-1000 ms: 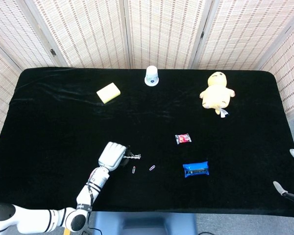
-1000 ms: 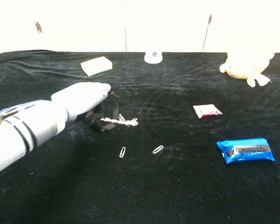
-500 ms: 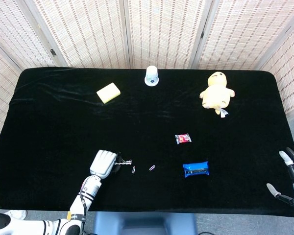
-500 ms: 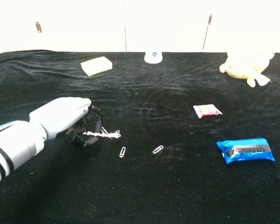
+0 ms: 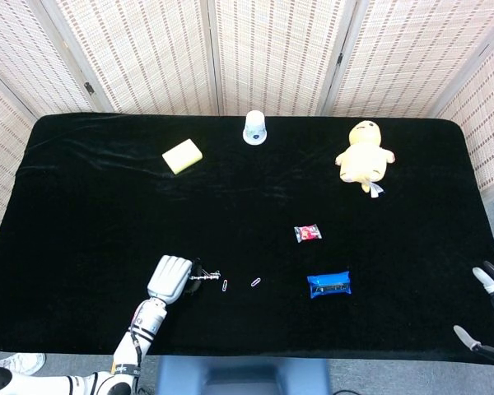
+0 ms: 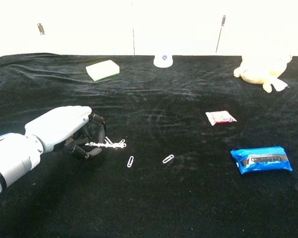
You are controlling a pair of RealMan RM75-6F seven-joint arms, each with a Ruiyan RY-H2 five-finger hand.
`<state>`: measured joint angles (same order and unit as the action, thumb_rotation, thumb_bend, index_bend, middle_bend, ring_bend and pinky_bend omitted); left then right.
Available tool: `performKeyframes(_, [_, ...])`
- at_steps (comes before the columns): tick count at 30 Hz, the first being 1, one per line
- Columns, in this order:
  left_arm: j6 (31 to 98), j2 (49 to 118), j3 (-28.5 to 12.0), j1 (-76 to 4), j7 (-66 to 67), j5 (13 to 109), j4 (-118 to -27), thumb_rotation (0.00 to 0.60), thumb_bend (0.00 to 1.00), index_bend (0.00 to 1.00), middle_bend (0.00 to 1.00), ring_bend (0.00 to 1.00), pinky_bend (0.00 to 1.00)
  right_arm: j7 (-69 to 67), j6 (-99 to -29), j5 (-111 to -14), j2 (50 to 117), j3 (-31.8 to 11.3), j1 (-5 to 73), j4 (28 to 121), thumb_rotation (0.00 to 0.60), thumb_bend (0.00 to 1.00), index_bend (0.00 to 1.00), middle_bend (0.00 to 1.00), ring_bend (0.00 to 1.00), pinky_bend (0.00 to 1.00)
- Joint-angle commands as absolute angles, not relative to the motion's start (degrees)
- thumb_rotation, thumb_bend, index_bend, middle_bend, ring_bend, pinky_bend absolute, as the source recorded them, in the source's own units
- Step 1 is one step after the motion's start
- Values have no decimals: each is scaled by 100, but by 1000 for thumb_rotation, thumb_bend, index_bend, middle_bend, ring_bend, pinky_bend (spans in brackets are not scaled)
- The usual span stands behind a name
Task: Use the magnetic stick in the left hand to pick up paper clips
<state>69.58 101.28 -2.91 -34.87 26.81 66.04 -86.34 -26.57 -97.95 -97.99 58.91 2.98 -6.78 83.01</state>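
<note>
My left hand point(image 5: 170, 279) point(image 6: 64, 130) grips a thin magnetic stick point(image 6: 103, 145) point(image 5: 204, 276) that points right, low over the black table. Several paper clips cling to its tip point(image 6: 119, 144). Two loose paper clips lie on the cloth just right of the tip: one point(image 6: 130, 161) point(image 5: 225, 285) close by, the other point(image 6: 168, 158) point(image 5: 255, 281) further right. My right hand point(image 5: 492, 309) shows only at the right edge of the head view, off the table, fingers apart and holding nothing.
A blue packet point(image 5: 328, 284) point(image 6: 261, 158) lies right of the clips, and a small red-and-white packet point(image 5: 307, 233) point(image 6: 220, 117) behind it. Far back are a yellow sponge point(image 5: 182, 155), a white cup point(image 5: 255, 127) and a yellow plush toy point(image 5: 364, 158).
My left hand has drawn back toward the left and front with the stick, clips still on its tip. The right hand shifted slightly at the table's right edge.
</note>
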Motion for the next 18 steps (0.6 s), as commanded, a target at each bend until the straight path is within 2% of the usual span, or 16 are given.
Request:
performKeyframes(1, [6886, 10158, -297, -3448, 2619, 6617, -8555, 600, 464, 754, 1000, 1000, 999, -2932, -10096, -9953, 5819, 387, -789, 8134, 600, 235, 0, 0, 40, 0])
performKeyframes(18, [6704, 10402, -299, -3335, 2775, 6753, -8411, 600, 463, 754, 1000, 1000, 999, -3231, -10579, -10079, 5939, 395, -905, 7875, 600, 235, 0, 0, 42, 0])
